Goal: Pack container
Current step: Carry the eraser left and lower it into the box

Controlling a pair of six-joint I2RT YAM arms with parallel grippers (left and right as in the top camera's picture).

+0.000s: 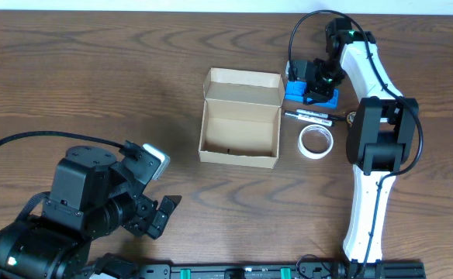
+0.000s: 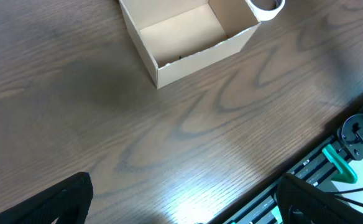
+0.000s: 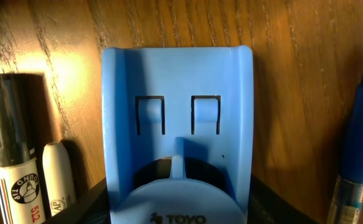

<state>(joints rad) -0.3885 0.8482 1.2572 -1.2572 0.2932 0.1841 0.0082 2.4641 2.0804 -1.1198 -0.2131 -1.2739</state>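
The container (image 1: 238, 159), a tan cardboard box, stands open at mid-table with its flap lid up at the back. It looks empty, and it also shows in the left wrist view (image 2: 200, 59). My right gripper (image 1: 319, 81) is right of the box, its fingers (image 3: 178, 205) pressed to both sides of a blue tape dispenser (image 3: 178, 74) that rests on the table (image 1: 293, 91). Pens (image 1: 313, 116) and a white tape roll (image 1: 304, 142) lie just in front of it. My left gripper (image 1: 160, 213) is open and empty (image 2: 184, 199) near the front edge.
A black marker (image 3: 10, 143) and a white pen (image 3: 58, 177) lie in front of the dispenser, and a blue pen (image 3: 358, 155) lies behind it. The tape roll (image 2: 267, 7) sits beside the box's right corner. A black rail (image 1: 288, 271) runs along the table's front edge.
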